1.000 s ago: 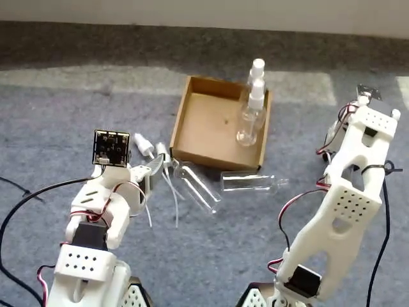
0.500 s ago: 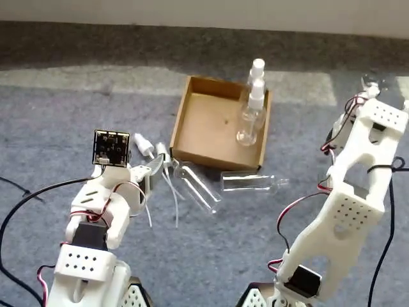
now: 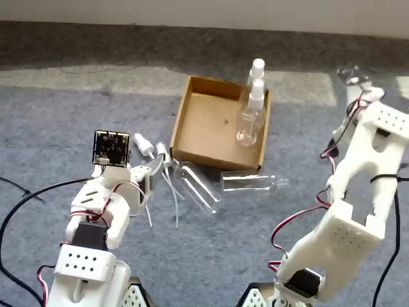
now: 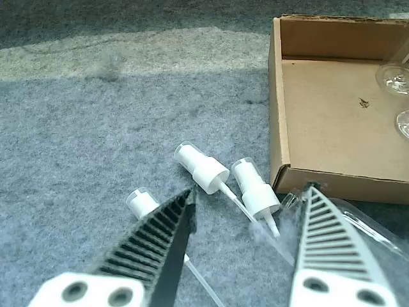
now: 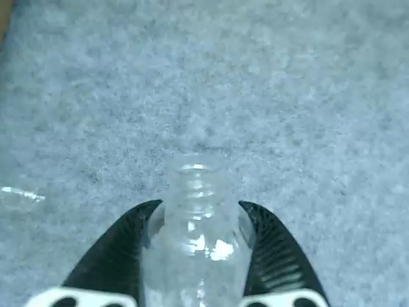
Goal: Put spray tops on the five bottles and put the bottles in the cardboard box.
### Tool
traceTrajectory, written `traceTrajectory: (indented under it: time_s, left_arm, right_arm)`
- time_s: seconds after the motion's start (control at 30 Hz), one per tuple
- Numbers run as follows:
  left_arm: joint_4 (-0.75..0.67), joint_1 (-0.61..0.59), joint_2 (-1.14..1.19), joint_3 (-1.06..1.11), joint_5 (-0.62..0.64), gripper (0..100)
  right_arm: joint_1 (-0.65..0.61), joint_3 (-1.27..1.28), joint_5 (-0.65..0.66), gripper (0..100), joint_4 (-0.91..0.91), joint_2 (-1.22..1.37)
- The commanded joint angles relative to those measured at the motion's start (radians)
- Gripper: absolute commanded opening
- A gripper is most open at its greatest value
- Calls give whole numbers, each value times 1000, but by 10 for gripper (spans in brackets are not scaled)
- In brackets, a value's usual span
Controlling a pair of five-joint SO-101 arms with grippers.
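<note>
Right fingers (image 5: 121,249) clamped on clear threaded bottle (image 5: 195,217), ribbed left fingers (image 4: 160,230) spread over white spray tops (image 4: 204,169)

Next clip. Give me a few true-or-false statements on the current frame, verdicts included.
1. Two capped bottles stand in the cardboard box. True.
2. The right pincer grips a spray top. False: it grips an uncapped bottle.
3. The left pincer is open near loose spray tops. True.
4. No bottle lies outside the box. False: two lying bottles rest on the carpet beside it.
</note>
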Motion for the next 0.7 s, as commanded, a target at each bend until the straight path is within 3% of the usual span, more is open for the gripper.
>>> traceTrajectory:
  time_s: [0.0, 0.1, 0.3, 0.67]
  left_arm:
    - [-14, 12, -16, -15, 0, 248]
    - [-15, 12, -16, -13, 0, 248]
    - [-17, 12, -16, -12, 0, 248]
    - [-18, 16, -16, -8, 0, 248]
  right_arm:
    - [10, 157, 29, 4, -182, -50]
    - [12, 271, 55, 23, -229, -53]
    - [12, 309, 141, 197, -173, -50]
    - [27, 231, 135, 204, -64, -54]
